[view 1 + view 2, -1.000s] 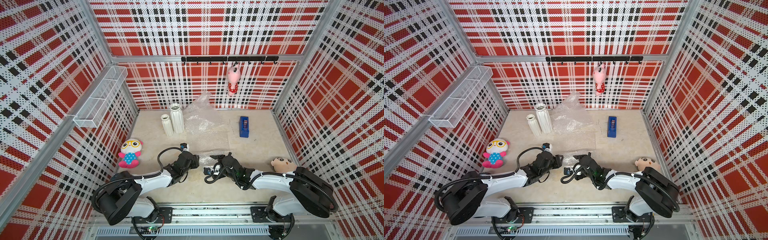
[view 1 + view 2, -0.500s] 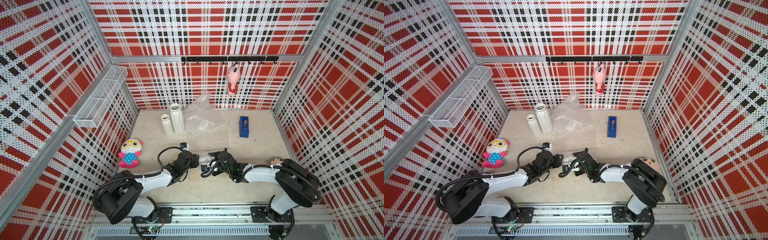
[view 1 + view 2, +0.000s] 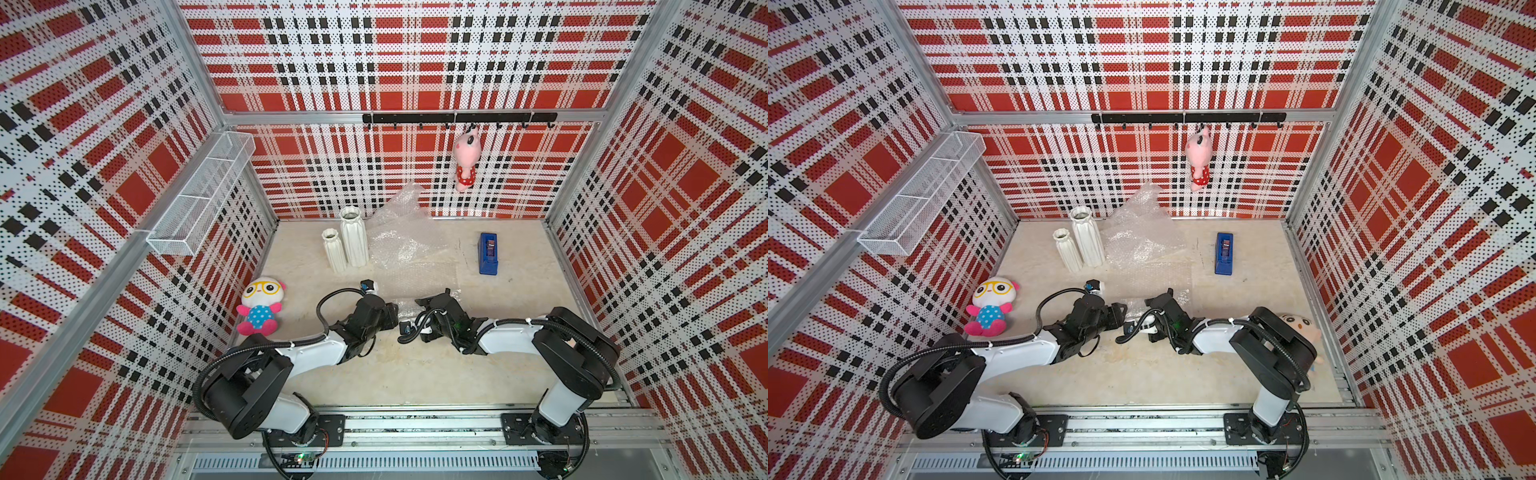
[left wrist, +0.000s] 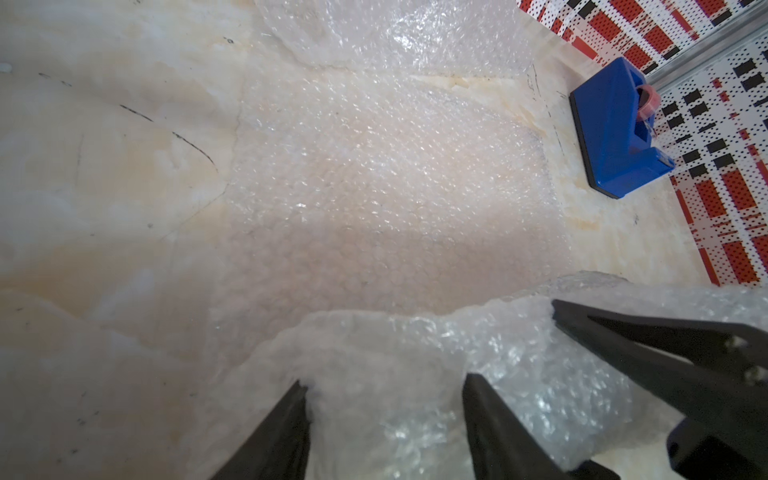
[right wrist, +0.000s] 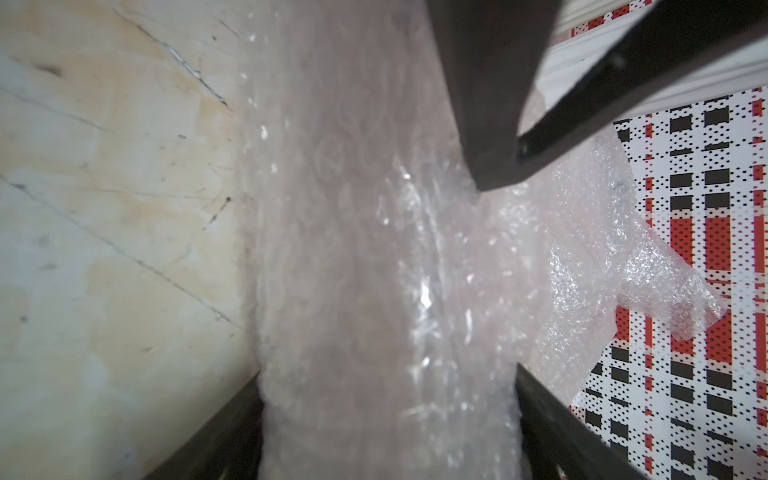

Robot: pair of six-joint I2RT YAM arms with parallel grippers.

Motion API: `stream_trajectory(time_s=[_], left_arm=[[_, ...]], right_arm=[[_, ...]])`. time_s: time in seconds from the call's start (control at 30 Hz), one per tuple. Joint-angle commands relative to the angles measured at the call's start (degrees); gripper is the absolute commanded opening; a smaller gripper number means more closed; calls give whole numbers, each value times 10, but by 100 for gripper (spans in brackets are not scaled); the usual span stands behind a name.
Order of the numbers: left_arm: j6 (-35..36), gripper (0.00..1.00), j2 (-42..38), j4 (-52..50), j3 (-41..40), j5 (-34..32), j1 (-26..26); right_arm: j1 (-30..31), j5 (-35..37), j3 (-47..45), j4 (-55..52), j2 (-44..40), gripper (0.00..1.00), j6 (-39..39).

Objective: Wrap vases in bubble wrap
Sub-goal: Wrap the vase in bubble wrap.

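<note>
Two white ribbed vases stand upright at the back left, the short one point(image 3: 334, 251) point(image 3: 1067, 251) beside the taller one point(image 3: 354, 237) point(image 3: 1087, 237). Crumpled bubble wrap point(image 3: 399, 232) rises behind a flat sheet point(image 4: 374, 174). A rolled bundle of bubble wrap point(image 3: 409, 306) point(image 4: 374, 353) point(image 5: 374, 249) lies at the flat sheet's near edge; what is inside does not show. My left gripper point(image 3: 394, 316) point(image 4: 384, 380) has its fingers against both sides of one end. My right gripper point(image 3: 434, 297) point(image 5: 388, 370) is closing round the bundle beside it.
A blue tape dispenser point(image 3: 488, 253) point(image 4: 611, 133) sits at the back right. A plush doll with glasses point(image 3: 259, 305) lies by the left wall, another plush point(image 3: 1302, 326) behind the right arm. A pink toy point(image 3: 466, 162) hangs from the back rail; a wire basket point(image 3: 203, 195) juts from the left wall.
The right gripper has moved a little back, onto the bundle. The left arm has barely moved.
</note>
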Motion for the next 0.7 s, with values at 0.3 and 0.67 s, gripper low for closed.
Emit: stream_trajectory(time_s=[0.3,0.67], left_arm=[[22,78,-18,-23,23,40,45],[0,84,-157,-64,-41,-50,22]], right_arm=[[-7,-42,13,-85,26,69,28],[18,-34,22,-118,1,65,154]])
